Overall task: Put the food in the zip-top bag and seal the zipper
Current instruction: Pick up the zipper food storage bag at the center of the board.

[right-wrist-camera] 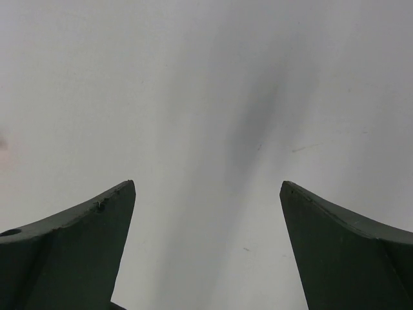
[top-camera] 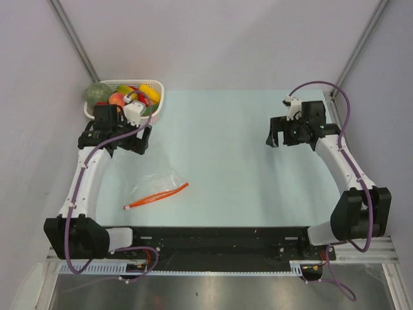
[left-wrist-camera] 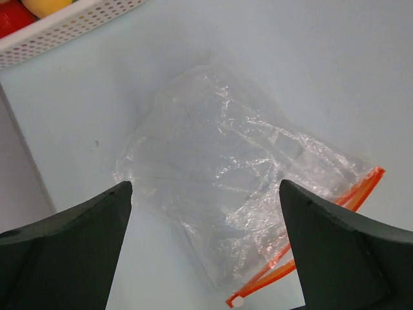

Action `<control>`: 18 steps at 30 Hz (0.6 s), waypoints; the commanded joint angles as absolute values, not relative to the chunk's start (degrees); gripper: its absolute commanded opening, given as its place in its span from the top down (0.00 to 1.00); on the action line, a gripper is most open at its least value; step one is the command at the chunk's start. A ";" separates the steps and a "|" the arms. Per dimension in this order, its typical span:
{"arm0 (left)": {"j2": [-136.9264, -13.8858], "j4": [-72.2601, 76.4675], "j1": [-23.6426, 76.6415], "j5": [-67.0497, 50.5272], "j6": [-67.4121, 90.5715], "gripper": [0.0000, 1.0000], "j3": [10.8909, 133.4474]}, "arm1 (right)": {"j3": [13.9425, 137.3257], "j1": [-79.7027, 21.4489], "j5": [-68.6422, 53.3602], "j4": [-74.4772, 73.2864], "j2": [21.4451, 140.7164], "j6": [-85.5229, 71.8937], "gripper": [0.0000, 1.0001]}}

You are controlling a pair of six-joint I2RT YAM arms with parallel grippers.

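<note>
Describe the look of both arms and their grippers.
The left arm and the right arm both have white links between bulky black joints, with a purple cable running along each. The left gripper and the right gripper each end in two dark, wedge-shaped fingers.

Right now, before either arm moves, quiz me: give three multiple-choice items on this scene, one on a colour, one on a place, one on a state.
1. The zipper on the zip-top bag is: A blue; B green; C orange-red.
2. The food lies: A inside the bag; B in the white basket; C under the right arm.
3. The left fingers are: A open and empty; B shut on the bag; C shut on a fruit.

Answers:
1 C: the strip along the mouth shows orange-red in both views.
2 B: the fruits are piled in the basket at the far left, and the bag is empty.
3 A: the wrist view shows them spread wide above the bag, gripping nothing.
</note>
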State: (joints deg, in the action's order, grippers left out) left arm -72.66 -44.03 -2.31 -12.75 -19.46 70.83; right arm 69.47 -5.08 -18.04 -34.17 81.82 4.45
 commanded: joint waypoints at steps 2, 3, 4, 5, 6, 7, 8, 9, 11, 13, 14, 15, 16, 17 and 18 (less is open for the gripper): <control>-67.86 -46.58 4.30 -2.93 -32.86 0.00 69.89 | 68.47 -5.89 -19.77 -31.91 80.16 3.60 0.00; -67.33 -46.67 5.18 -1.42 -34.09 0.00 69.09 | 68.03 -5.98 -19.86 -31.73 80.07 3.60 0.00; -66.89 -46.67 7.19 -0.10 -36.10 0.00 68.30 | 67.68 -5.98 -19.95 -31.55 79.98 3.60 0.00; -66.19 -47.54 8.34 1.74 -36.99 0.00 66.72 | 67.41 -6.06 -19.86 -31.29 79.98 3.60 0.00; -65.83 -47.98 9.48 4.02 -37.78 0.00 65.93 | 67.33 -6.06 -19.78 -31.20 80.07 3.60 0.00; -65.40 -48.34 12.02 4.83 -39.19 0.00 65.05 | 67.50 -6.06 -19.69 -31.03 80.24 3.60 0.00; -64.26 -49.12 13.35 5.62 -39.90 0.01 62.95 | 67.50 -6.06 -19.51 -31.20 80.42 3.52 0.00; -63.64 -49.39 14.93 6.84 -40.42 0.00 61.80 | 67.59 -6.06 -19.51 -31.03 80.59 3.52 0.00; -62.32 -50.18 19.41 7.38 -41.92 0.00 58.03 | 67.59 -6.06 -19.51 -31.20 80.94 3.52 0.00; -61.26 -50.27 23.62 8.60 -42.36 0.00 55.47 | 67.50 -6.15 -19.60 -31.29 81.21 3.52 0.00; -61.17 -50.53 24.60 8.96 -42.28 0.00 53.46 | 67.50 -6.24 -19.51 -31.29 81.38 3.52 0.00; -61.43 -50.80 25.57 9.14 -42.19 0.00 52.74 | 67.50 -6.15 -19.51 -31.29 81.47 3.60 0.00; -61.70 -51.15 27.06 8.79 -41.40 0.00 52.21 | 67.50 -6.24 -19.51 -31.29 81.56 3.69 0.00; -61.96 -51.50 27.77 8.53 -40.79 0.00 51.25 | 67.41 -6.24 -19.25 -31.38 81.56 3.69 0.00; -62.22 -51.42 28.56 8.53 -40.35 0.00 50.63 | 67.24 -6.33 -19.25 -31.12 81.56 3.69 0.00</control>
